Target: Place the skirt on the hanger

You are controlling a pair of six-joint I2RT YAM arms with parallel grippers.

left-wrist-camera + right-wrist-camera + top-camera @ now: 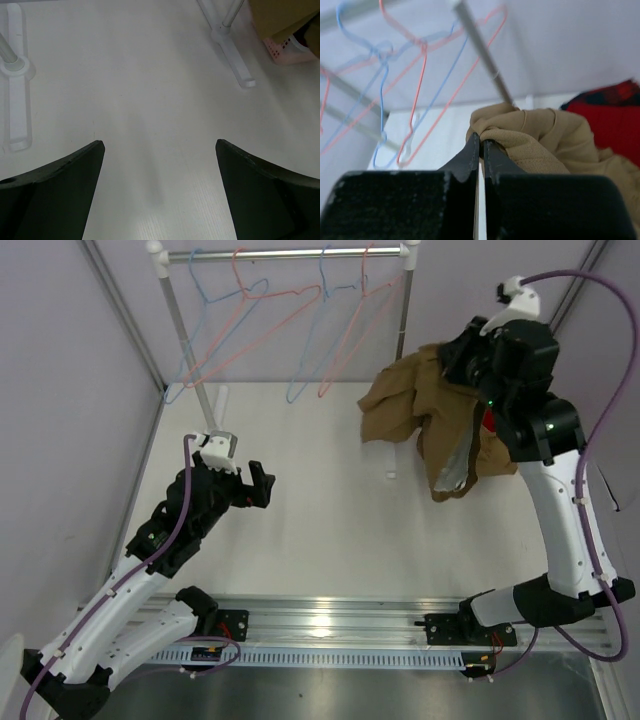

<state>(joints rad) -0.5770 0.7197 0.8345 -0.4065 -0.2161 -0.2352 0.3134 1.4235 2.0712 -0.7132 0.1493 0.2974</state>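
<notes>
Just right of the hanger [360, 338], whose long side slants down-left, the right hand [480, 145] pinches the bunched skirt [420, 405] aloft, nearer than the open left hand [159, 145].

The left arm [140, 585] and right arm [562, 525] share one build: white, rounded lower links with black housings at the joints. A purple cable [187, 475] runs along the left arm, and a second purple cable [570, 273] loops out beside the right arm. Each wrist carries a white camera bracket [220, 448]. Small green lights [549, 426] glow on the right arm's black housing. The left tool [159, 142] has matt black, wedge-shaped fingers [55, 195]. The right tool [480, 142] has black, tapering ones.
</notes>
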